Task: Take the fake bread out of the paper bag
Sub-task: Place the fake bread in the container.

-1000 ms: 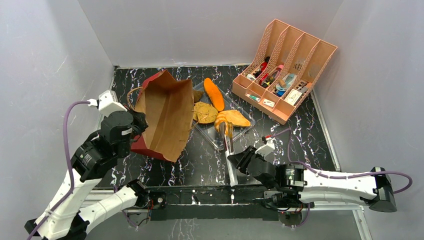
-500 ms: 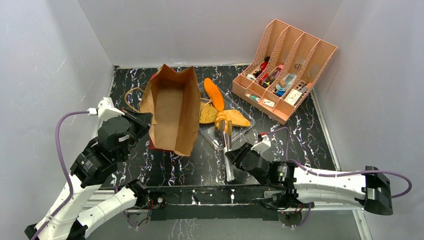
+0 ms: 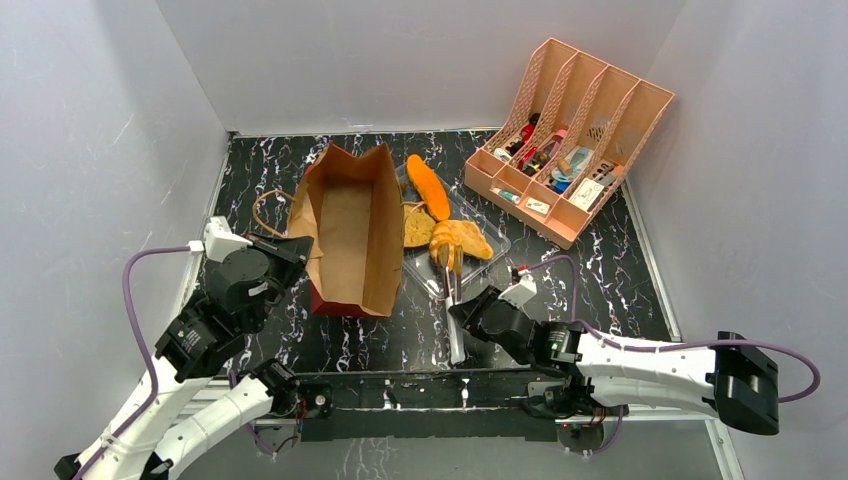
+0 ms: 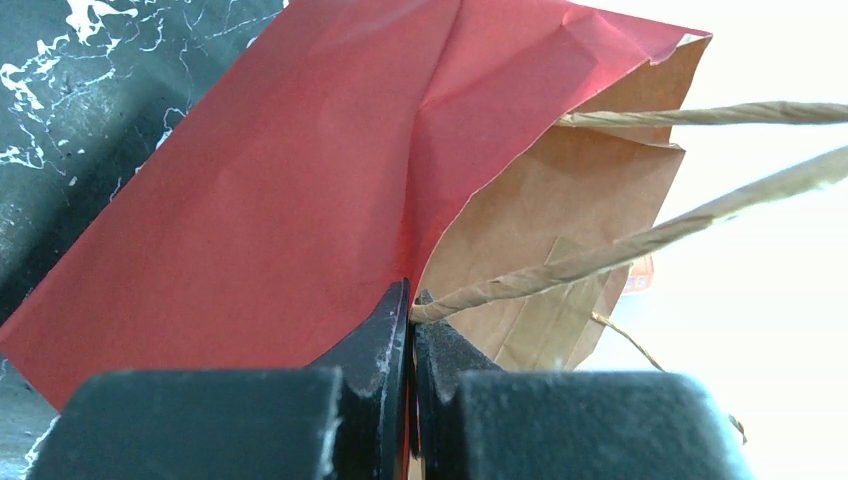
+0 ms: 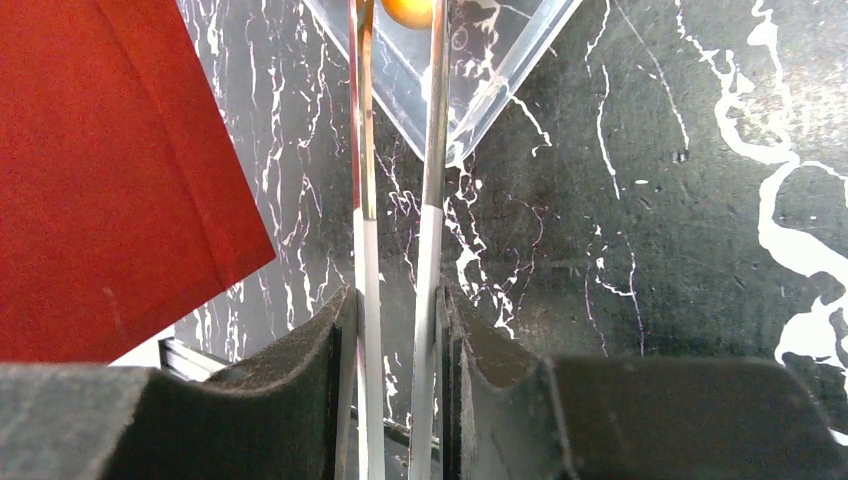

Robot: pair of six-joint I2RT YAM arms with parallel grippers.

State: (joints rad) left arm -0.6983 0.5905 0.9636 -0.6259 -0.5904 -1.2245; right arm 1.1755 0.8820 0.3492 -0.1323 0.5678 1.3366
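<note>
Since one second ago, the paper bag has been swung from a slanted pose to a nearly straight one, and the left arm has been drawn back toward the near edge together with it. The right arm has been shifted only slightly to the left.

The bag is now held above the tabletop, just to the left of the clear tray, with its open mouth turned up to the top camera, so that its brown inside is shown. Whether the bag touches the tray cannot be told. The left tool is pressed together on the bag's wall near the rim: one finger is laid on the red outside, the other on the brown inside, where a twisted paper handle comes out.

The fake bread is found in the tray: an orange loaf at the far side, a round flat piece next to the bag, and a tan piece in the middle.

The right tool is closed on a pair of metal tongs, whose two arms are held slightly apart. Their tips are placed at the striped orange piece beside the tan one. A pink organizer is kept at the far right.
</note>
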